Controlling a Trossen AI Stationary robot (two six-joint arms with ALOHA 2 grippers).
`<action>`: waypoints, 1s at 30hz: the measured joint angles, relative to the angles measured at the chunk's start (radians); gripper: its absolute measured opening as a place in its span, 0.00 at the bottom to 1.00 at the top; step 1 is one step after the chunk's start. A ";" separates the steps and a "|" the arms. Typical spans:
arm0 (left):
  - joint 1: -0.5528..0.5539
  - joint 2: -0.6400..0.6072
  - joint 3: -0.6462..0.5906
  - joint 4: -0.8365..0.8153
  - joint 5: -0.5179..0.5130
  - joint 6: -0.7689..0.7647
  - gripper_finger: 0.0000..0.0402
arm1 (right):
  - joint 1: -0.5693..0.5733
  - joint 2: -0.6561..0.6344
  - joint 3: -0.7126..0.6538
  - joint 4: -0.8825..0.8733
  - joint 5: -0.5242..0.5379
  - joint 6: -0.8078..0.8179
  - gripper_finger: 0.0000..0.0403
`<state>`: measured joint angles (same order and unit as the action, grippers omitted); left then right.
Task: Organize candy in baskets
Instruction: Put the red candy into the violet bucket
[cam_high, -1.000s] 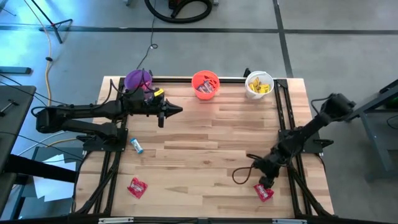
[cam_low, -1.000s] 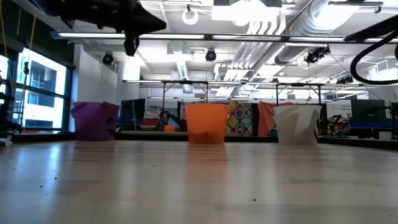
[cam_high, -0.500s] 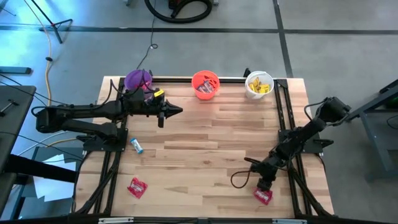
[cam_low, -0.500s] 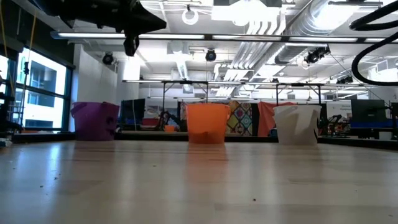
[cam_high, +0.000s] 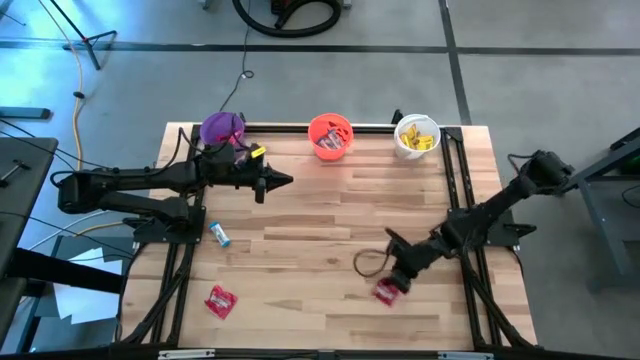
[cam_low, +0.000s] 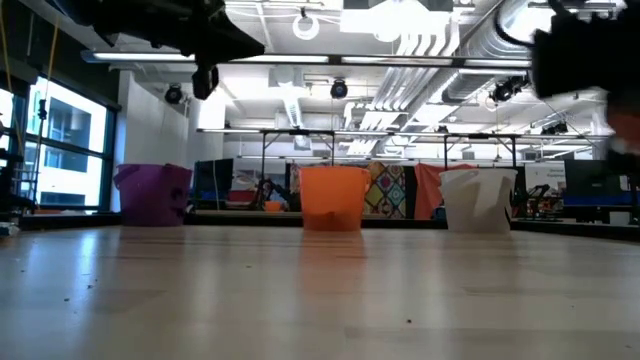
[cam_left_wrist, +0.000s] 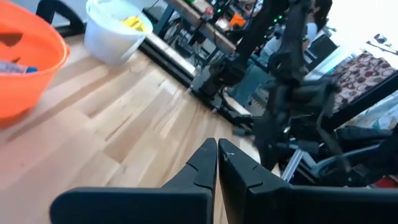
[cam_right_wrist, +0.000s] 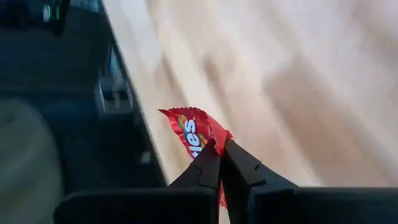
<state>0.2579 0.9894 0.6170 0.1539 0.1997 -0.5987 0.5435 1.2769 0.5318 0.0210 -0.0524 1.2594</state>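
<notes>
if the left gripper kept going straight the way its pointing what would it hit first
Probably nothing on the table. The left gripper, shut and empty, points across bare wood toward the right side, passing in front of the orange bucket and white bucket. Height is unclear, but the way looks free up to the right arm's base frame.

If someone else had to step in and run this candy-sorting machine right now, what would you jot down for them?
Right gripper: shut on a red packet, lifted over the table's near right part.
Left gripper: shut, empty, hovering near the purple bucket.
Done: red candy in the orange bucket, yellow in the white bucket.
Left: the held packet, a second red packet and a blue-and-white bar on the table's left side.
</notes>
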 joint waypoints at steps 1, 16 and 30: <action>-0.002 0.000 0.000 -0.009 0.000 -0.003 0.01 | -0.026 -0.004 0.030 -0.038 0.025 -0.034 0.00; -0.081 0.103 0.000 0.035 0.016 0.025 0.37 | -0.555 0.004 0.467 -0.383 0.212 -0.676 0.00; -0.081 0.163 0.107 0.096 -0.114 0.268 0.47 | -0.635 0.255 0.820 -0.354 0.175 -0.842 0.00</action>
<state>0.1764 1.1525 0.7241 0.2502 0.0855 -0.3308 -0.0917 1.5320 1.3514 -0.3331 0.1230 0.4175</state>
